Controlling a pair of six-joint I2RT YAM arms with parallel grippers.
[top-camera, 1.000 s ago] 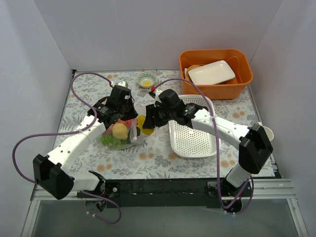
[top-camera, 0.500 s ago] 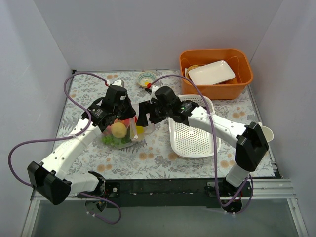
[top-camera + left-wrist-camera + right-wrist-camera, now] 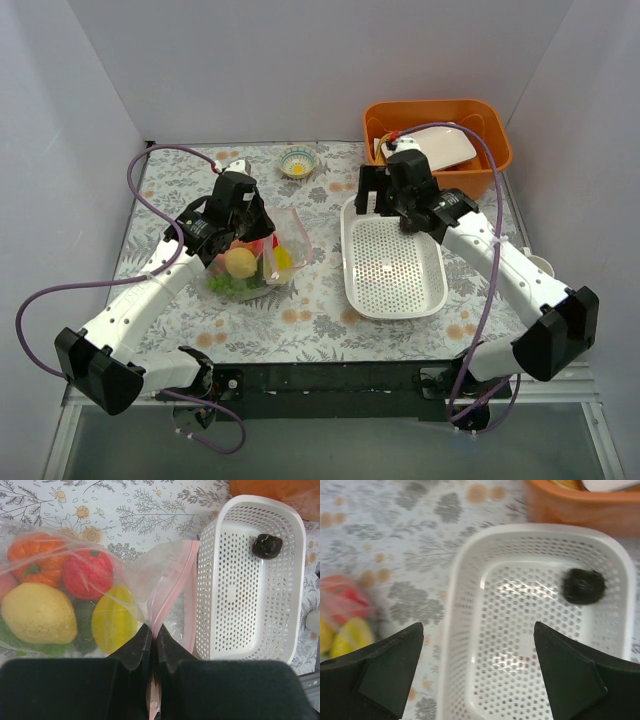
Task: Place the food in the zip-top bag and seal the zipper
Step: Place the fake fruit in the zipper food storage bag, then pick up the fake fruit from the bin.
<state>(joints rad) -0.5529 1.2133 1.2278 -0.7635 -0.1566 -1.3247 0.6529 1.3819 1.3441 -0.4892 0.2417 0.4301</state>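
The zip-top bag [image 3: 285, 240] lies left of centre and holds the food: red [image 3: 87, 572], orange [image 3: 35, 555], two yellow pieces [image 3: 37, 612] and green ones [image 3: 228, 285]. My left gripper [image 3: 151, 629] is shut on the pink zipper [image 3: 175, 580] at the near end of the bag's mouth; it also shows in the top view [image 3: 250, 228]. The mouth gapes open beyond the jaws. My right gripper [image 3: 478, 630] is open and empty above the white basket [image 3: 520, 530], at its far end in the top view [image 3: 378, 192]. A small dark round piece [image 3: 583, 585] lies in the basket.
The white perforated basket [image 3: 440, 290] sits right of the bag, with a strip of tablecloth between them. An orange bin [image 3: 490, 160] with a white plate [image 3: 430, 147] stands at the back right. A small patterned bowl [image 3: 298, 160] is at the back. A pale cup [image 3: 541, 266] is by the right arm.
My right gripper has drawn away from the bag's mouth, to the right and back, and now hangs open over the basket. My left gripper has kept its hold on the zipper.
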